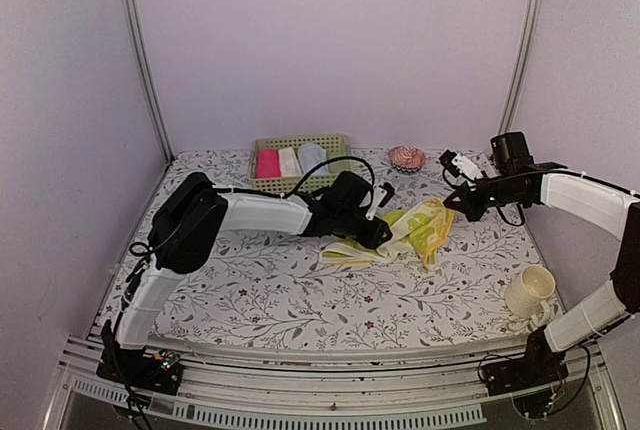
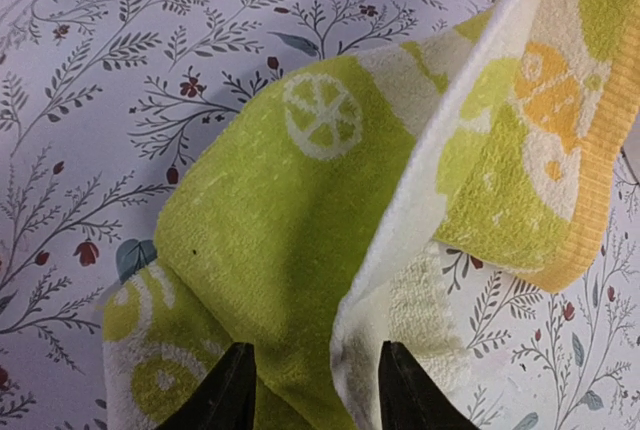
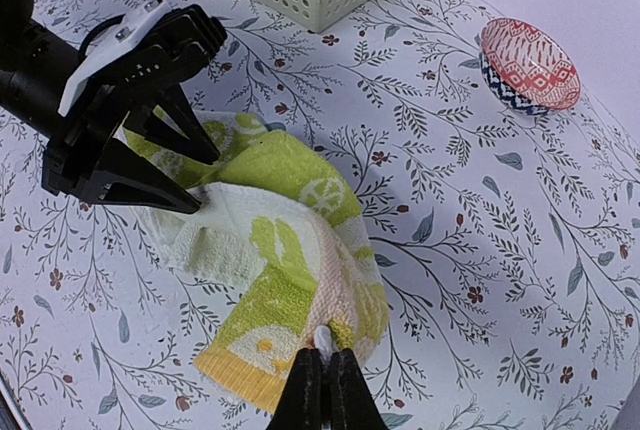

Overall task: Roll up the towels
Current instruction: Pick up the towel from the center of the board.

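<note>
The desk [image 1: 250, 290] is carrying everything you are working with. The basket [image 1: 300, 142] is sitting at its back edge, with the pink roll [image 1: 267, 163], the cream-white roll [image 1: 290, 161] and the light blue towel [image 1: 312, 157] lying side by side in it. That blue one is looking rolled already.

So you are working the yellow-green towel [image 1: 415, 230], which is lying crumpled and half lifted at the middle of the desk, between your two arms. It is not looking flat enough to roll yet.

Your left hand [image 2: 317, 365] is standing partly spread, its fingers [image 3: 197, 202] straddling a raised fold near the towel's middle. Your right hand [image 3: 322, 365] is pinching the towel's raised right corner with its fingers closed tight on the cloth.

To do this step well, you are aiming to draw that corner away from the left hand until the cloth is lying smooth, with the left fingers anchoring the middle. Pull low and slowly, because a thin pinch like this is likely to slip. Only start the roll once the folds are gone.
</note>
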Motion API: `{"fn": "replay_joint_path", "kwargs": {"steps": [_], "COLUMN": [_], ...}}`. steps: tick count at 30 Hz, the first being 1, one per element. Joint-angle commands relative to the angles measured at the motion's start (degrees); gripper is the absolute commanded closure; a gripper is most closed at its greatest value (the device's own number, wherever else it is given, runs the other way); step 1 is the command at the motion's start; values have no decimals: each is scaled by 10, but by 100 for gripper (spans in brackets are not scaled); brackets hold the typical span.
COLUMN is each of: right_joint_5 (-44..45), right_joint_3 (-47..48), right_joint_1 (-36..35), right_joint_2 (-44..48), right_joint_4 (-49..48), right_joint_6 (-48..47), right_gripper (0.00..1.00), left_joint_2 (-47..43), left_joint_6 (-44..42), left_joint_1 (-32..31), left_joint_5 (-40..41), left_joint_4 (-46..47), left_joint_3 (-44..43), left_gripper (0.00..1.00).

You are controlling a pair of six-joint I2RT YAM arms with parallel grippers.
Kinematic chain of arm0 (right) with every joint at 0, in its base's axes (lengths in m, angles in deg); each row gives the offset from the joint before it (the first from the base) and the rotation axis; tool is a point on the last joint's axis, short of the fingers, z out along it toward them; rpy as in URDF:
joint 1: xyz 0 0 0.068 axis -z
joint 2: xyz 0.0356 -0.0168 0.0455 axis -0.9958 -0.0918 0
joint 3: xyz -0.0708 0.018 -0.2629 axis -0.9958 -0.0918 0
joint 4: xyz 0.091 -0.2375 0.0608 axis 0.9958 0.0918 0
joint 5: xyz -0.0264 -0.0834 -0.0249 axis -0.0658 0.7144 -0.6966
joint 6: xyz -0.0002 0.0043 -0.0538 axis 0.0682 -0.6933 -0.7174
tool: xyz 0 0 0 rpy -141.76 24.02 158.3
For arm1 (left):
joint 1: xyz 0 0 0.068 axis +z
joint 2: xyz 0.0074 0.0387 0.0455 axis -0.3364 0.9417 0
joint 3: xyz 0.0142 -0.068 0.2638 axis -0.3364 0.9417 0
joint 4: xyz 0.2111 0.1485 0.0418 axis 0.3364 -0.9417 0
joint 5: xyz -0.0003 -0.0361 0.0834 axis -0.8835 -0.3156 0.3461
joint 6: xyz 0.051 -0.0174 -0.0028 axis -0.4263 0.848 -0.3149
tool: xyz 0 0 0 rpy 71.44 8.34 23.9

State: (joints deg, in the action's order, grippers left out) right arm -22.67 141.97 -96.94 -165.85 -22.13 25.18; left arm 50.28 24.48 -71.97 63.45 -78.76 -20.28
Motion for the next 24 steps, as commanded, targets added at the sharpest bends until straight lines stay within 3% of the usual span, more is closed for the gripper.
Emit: {"fn": "replay_joint_path", "kwargs": {"steps": [1,4,10,18,24], "right_joint_5": [-6,-5,-5,-4,-4], "right_joint_3": [-8,-8,-8,-8,-9], "right_joint_1": [3,4,3,3,3], "right_joint_2": [1,1,-1,-1,0], "right_joint_4": [-9,-9,-9,-7,-7], "right_joint_6": [3,2,2,0,-1], "right_gripper": [98,98,98,97,97], "left_joint_2": [-31,-58,-22,12,35], "left_joint_6": [16,22,19,19,20], "left_joint_1": [2,2,2,4,4], "left_joint_5": [-11,-25,-3,-15,-26], "left_joint_4": [48,103,44,21,1], "left_joint_3": [31,89,41,1,-35], "left_gripper": [56,54,57,70,70]}}
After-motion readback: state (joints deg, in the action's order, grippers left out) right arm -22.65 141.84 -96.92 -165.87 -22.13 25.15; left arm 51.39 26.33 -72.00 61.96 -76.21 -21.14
